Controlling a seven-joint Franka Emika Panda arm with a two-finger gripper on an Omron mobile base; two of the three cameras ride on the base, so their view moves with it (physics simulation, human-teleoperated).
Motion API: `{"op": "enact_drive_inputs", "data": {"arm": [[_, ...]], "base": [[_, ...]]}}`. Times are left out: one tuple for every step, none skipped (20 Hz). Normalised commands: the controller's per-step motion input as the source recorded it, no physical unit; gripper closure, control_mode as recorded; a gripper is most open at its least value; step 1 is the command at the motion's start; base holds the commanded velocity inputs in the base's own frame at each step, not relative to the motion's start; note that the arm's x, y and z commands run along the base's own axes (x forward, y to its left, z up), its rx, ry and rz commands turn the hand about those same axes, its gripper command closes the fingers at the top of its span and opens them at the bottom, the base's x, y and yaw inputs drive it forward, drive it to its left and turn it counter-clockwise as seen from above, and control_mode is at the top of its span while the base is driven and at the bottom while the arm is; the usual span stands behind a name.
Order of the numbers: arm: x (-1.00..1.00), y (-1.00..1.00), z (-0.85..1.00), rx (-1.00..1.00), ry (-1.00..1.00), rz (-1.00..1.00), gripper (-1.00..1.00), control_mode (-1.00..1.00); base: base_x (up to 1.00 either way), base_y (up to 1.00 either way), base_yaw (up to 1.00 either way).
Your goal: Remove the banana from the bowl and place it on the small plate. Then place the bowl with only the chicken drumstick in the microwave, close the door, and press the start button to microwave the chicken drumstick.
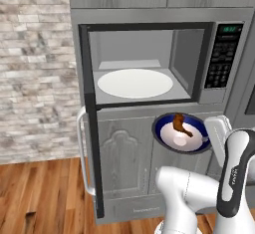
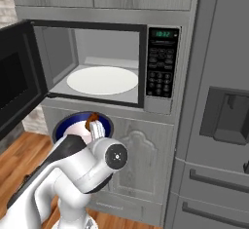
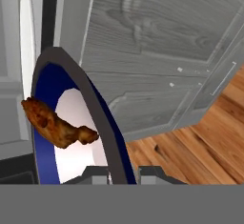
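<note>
Holding the bowl (image 1: 164,139) by its rim, our end effector (image 3: 123,174) was closed tight, one finger on each side of the dark blue edge, as we saw in the hand view. We noted that the bowl hung in the air just below the microwave (image 1: 159,61) opening, in front of the grey cabinet door (image 1: 122,156), and was tipped so that its white inside faced outward toward the base cameras. The chicken drumstick (image 1: 181,125) lay inside the bowl against its upper part, thick end high in the left base view. We saw the microwave's door (image 1: 89,113) swung fully open to the left, its white bar handle (image 1: 80,148) standing out beside the frame. Inside the cavity the white glass turntable (image 1: 135,83) lay flat. The keypad panel (image 1: 222,55) with its green display sat on the right of the opening. From the right base view the bowl (image 2: 62,124) showed partly behind our white arm (image 2: 78,169), with the wooden floor (image 1: 45,193) below.
</note>
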Motion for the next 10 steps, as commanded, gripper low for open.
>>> {"op": "enact_drive_inputs", "data": {"arm": [[0.00, 0.00, 0.00, 0.00, 0.00, 0.00, 1.00, 1.00], [0.00, 0.00, 0.00, 0.00, 0.00, 0.00, 1.00, 1.00], [0.00, 0.00, 0.00, 0.00, 0.00, 0.00, 1.00, 1.00], [0.00, 0.00, -0.04, 0.01, 0.00, 0.00, 1.00, -1.00], [0.07, 0.06, 0.00, 0.00, 0.00, 0.00, 1.00, -1.00], [0.32, 0.25, 0.00, 0.00, 0.00, -0.01, 1.00, -1.00], [0.39, 0.28, 0.14, 0.00, 0.00, -0.08, 1.00, -1.00], [0.43, 0.26, 0.28, 0.00, 0.00, -0.07, 1.00, -1.00], [0.35, 0.10, 0.32, 0.00, -0.05, -0.06, 1.00, -1.00], [0.37, 0.06, 0.52, 0.00, -0.06, -0.07, 1.00, -1.00]], "base": [[0.10, 0.00, 0.00], [0.06, 0.00, 0.00], [0.00, 0.00, 0.00], [0.00, 0.00, 0.00], [0.00, 0.00, 0.00], [0.00, 0.00, 0.00], [0.00, 0.00, 0.00], [0.00, 0.00, 0.00], [0.00, 0.00, 0.00], [0.00, 0.00, 0.00]]}}
